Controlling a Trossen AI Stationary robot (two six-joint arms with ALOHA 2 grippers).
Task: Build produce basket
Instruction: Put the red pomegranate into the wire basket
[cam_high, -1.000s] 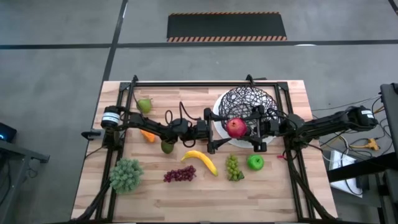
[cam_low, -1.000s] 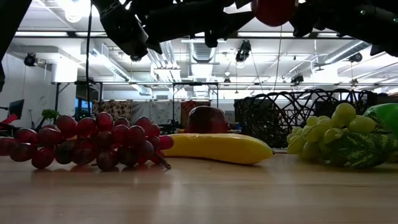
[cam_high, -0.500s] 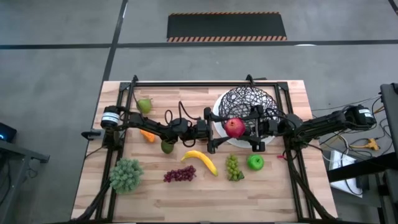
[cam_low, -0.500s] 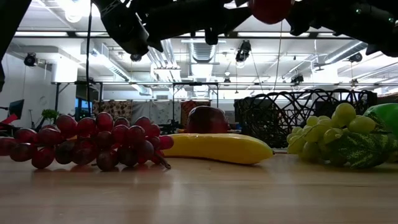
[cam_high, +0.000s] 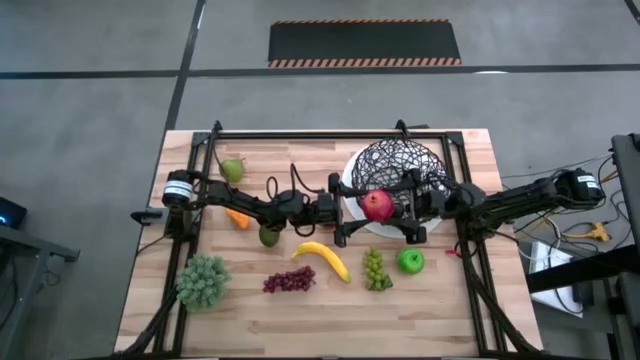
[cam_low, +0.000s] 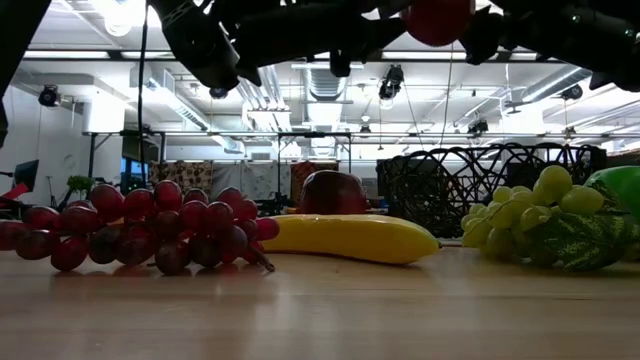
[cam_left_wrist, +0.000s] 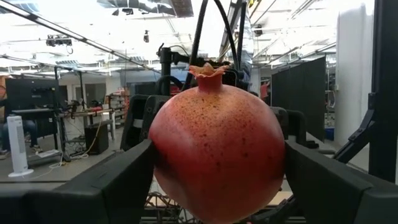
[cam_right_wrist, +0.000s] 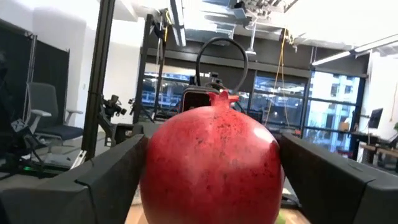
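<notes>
Red pomegranate (cam_high: 378, 206) (crown (cam_left_wrist: 210, 71) upward), aloft at the basket (cam_high: 395, 165) rim, pinched on both flanks by left gripper (cam_high: 352, 212), right gripper (cam_high: 405, 208) eased open. Probably hard, smooth, roll-prone; best squeezed across the widest girth.

Two end effectors are showing, the left end effector (cam_high: 362, 210) and the right end effector (cam_high: 396, 208). One red round fruit (cam_high: 378, 205) is sitting between them, and only the left is squeezing it. One basket (cam_high: 400, 165) is sitting just behind them.

In front of the end effectors, one banana (cam_high: 322, 258), one green apple (cam_high: 410, 261) and two grape bunches are lying: one purple bunch (cam_high: 288, 281) and one green bunch (cam_high: 375, 268).

Out past the left end effector, one pear (cam_high: 232, 168), one carrot (cam_high: 238, 218), one avocado (cam_high: 269, 236) and one leafy bunch (cam_high: 203, 281) are lying.
</notes>
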